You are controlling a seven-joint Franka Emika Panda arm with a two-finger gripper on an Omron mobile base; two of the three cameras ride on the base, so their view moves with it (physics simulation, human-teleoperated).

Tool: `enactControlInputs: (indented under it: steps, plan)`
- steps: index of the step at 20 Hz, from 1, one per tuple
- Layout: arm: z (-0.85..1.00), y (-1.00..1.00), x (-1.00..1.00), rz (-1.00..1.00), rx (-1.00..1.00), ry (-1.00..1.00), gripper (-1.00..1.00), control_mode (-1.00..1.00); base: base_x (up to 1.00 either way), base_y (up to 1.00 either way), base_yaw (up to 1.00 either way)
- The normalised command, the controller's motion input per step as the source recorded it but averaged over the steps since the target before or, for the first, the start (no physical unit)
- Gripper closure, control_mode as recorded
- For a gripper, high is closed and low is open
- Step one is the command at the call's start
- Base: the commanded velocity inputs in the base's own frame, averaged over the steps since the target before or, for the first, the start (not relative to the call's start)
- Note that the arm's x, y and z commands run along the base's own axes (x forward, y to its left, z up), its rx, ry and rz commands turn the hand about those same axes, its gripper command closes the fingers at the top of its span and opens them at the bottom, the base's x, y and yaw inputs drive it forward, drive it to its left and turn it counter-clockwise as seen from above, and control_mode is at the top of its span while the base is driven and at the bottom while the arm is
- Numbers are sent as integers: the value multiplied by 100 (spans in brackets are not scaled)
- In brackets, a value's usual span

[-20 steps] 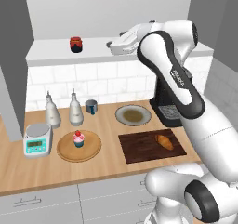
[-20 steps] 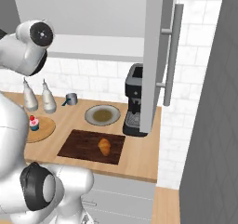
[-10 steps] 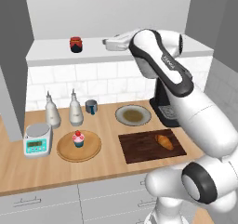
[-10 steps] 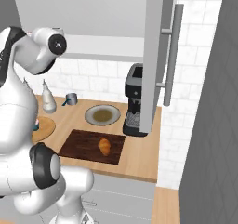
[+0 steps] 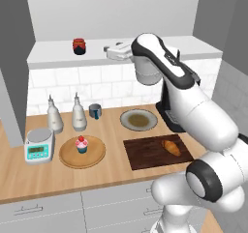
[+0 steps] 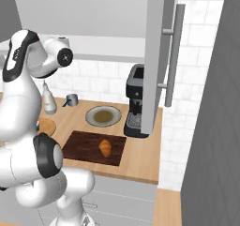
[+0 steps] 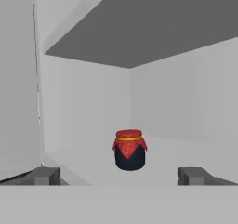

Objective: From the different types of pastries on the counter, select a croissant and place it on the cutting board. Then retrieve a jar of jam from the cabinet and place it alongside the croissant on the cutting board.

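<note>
The jar of jam (image 5: 79,46) stands on the white shelf of the cabinet (image 5: 58,53), left of centre; in the hand view the jar (image 7: 129,149) sits straight ahead, some way off. My gripper (image 5: 107,50) is level with the shelf, to the jar's right and apart from it, open, with nothing between the fingertips (image 7: 45,175). The croissant (image 5: 170,147) lies on the right part of the dark cutting board (image 5: 145,154), also seen as croissant (image 6: 105,147) on board (image 6: 79,145). The cupcake (image 5: 81,143) rests on a round light-wood board.
On the counter (image 5: 29,174) are a digital scale (image 5: 38,145), two bottles (image 5: 78,113), a blue-grey mug (image 5: 95,111), a round grey plate (image 5: 138,119) and a black coffee machine (image 6: 135,106). An open cabinet door (image 6: 159,56) hangs at the right.
The arm has swung left along the shelf, carrying the open gripper closer to the jar. The jar, croissant and board have not moved.
</note>
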Motion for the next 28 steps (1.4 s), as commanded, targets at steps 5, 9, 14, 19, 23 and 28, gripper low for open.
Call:
enactControlInputs:
  steps: [5,9,14,19,23,28]
  plan:
    - [16,3,13,7,-13,2,-100,-100,0,0,0]
    - [10,7,11,1,-1,0,-100,-100,0,0,0]
    - [-24,27,52,0,-1,10,-100,-100,0,0,0]
    - [-3,26,59,0,-2,15,-100,-100,0,0,0]
    - [0,0,0,0,0,0,-100,-100,0,0,0]
    - [0,32,4,0,0,0,-100,-100,0,0,0]
